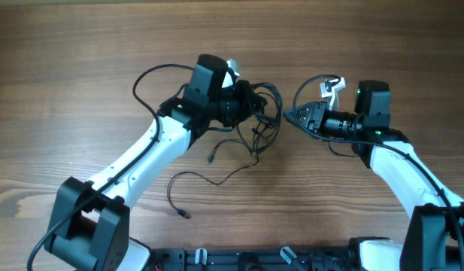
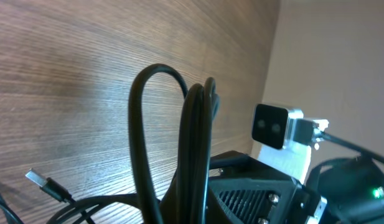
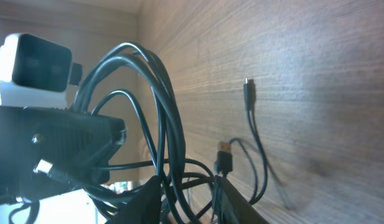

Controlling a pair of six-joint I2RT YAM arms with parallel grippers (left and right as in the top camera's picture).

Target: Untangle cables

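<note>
On the left of the overhead view, one loose strand (image 1: 216,181) lies slack on the table (image 1: 81,45) below the left arm, and its small plug end (image 1: 185,216) rests on the wood well apart from everything else. A second free end (image 1: 210,160) lies nearer the middle.

The left gripper (image 1: 250,102) is buried in the cables (image 1: 268,113), a knotted bundle at the centre of the table. In the left wrist view several loops of that bundle stand upright right in front of the camera, raised off the wood, with a flat metal plug (image 2: 37,178) lying on the table at lower left. The left fingers themselves are clamped shut.

The right gripper (image 1: 293,117) points leftward, its tip just beside the right edge of the bundle. In the right wrist view its fingers (image 3: 148,202) stand part way apart with several strands running down between them. They do not pinch those strands. Beyond them a broad plug (image 3: 224,157) hangs off the bundle, and a thin plug (image 3: 248,87) lies on the wood.
</note>
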